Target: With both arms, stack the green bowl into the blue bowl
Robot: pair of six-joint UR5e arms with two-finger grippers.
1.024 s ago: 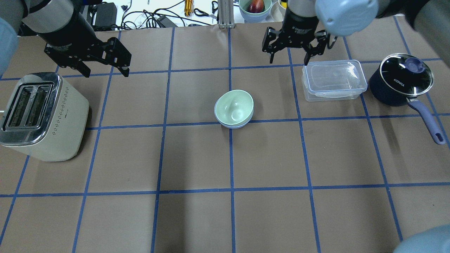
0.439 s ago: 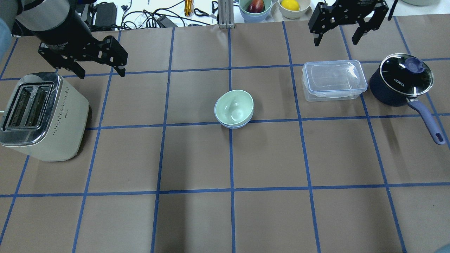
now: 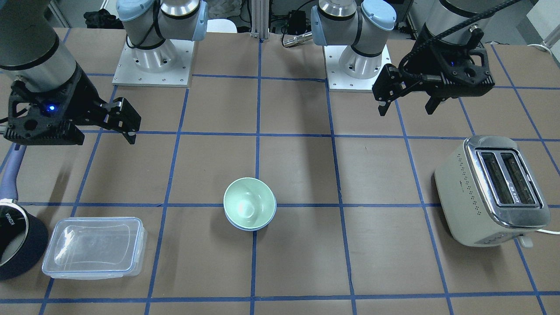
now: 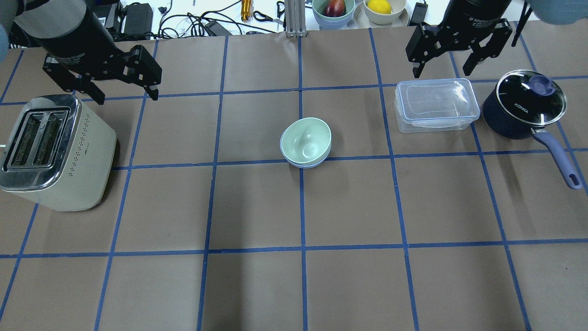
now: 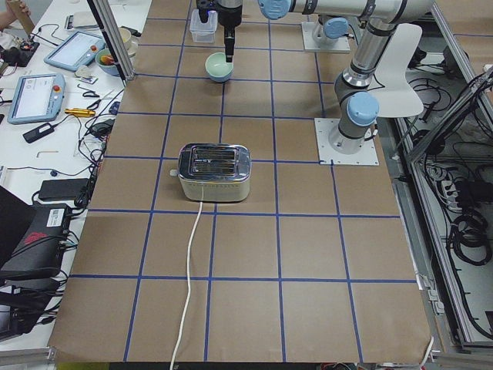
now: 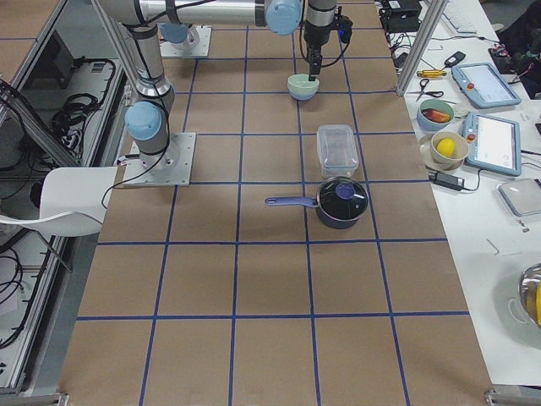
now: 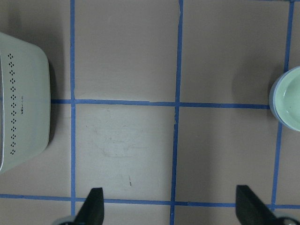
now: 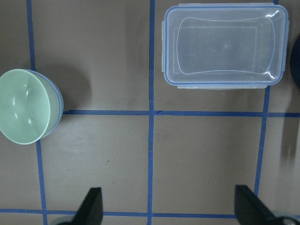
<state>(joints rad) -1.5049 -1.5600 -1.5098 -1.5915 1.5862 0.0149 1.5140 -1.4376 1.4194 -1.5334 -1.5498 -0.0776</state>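
The green bowl (image 4: pixel 305 138) sits nested inside the blue bowl (image 4: pixel 304 164) at the table's middle; only the blue bowl's rim shows under it. The stack also shows in the front view, green bowl (image 3: pixel 249 202) in blue bowl (image 3: pixel 245 227). My left gripper (image 4: pixel 127 95) is open and empty, raised at the back left, beside the toaster. My right gripper (image 4: pixel 442 71) is open and empty, raised at the back right, behind the clear container. The right wrist view shows the green bowl (image 8: pixel 23 105) at its left edge; the left wrist view shows it (image 7: pixel 291 98) at its right edge.
A cream toaster (image 4: pixel 50 151) stands at the left. A clear lidded container (image 4: pixel 436 105) and a dark navy saucepan (image 4: pixel 523 108) with a long handle stand at the right. Two bowls of fruit (image 4: pixel 334 9) and cables lie beyond the table's back edge.
My right gripper has moved to the right, from behind the table's middle to behind the container. My left gripper has drifted slightly left and back. The bowls have not moved.
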